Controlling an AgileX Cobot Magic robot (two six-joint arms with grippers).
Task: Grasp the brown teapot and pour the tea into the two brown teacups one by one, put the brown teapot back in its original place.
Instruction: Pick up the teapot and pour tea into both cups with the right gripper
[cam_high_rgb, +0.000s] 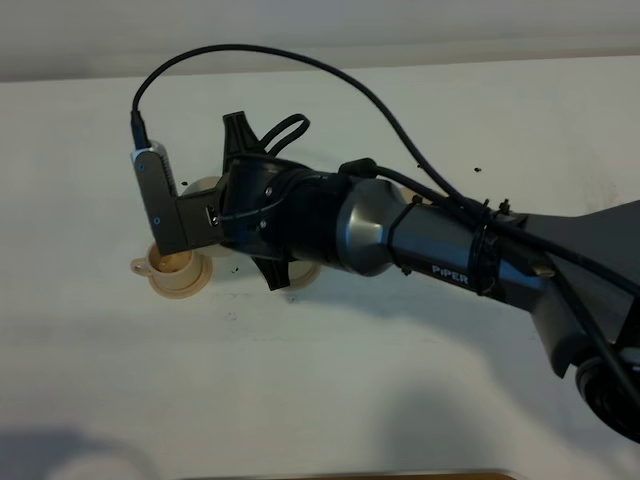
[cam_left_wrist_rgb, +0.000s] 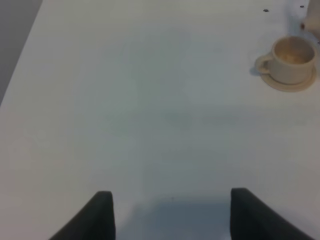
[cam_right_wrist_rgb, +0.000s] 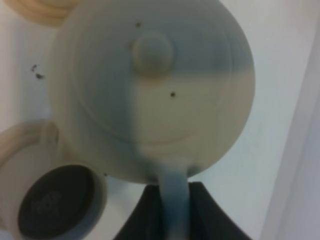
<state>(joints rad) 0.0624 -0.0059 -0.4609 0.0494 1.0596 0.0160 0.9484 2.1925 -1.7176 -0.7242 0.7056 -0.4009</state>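
Note:
My right gripper (cam_right_wrist_rgb: 172, 212) is shut on the loop handle of the brown teapot (cam_right_wrist_rgb: 150, 95), whose knobbed lid faces the right wrist camera; its spout is hidden. One brown teacup (cam_right_wrist_rgb: 55, 202) with dark tea in it stands on its saucer close beside the pot. From above, the other teacup (cam_high_rgb: 178, 268) shows at the left, and my right arm hides the pot except for a pale sliver (cam_high_rgb: 200, 186). My left gripper (cam_left_wrist_rgb: 172, 215) hovers open over bare table, the teacup (cam_left_wrist_rgb: 292, 57) far ahead of it.
A pale tan rim (cam_high_rgb: 305, 272) peeks out under the right arm, and another pale tan rim (cam_right_wrist_rgb: 40, 12) sits beyond the pot; I cannot tell which saucer each is. The white table (cam_high_rgb: 330, 380) carries a few dark specks. The right arm's cable (cam_high_rgb: 300, 60) arcs overhead.

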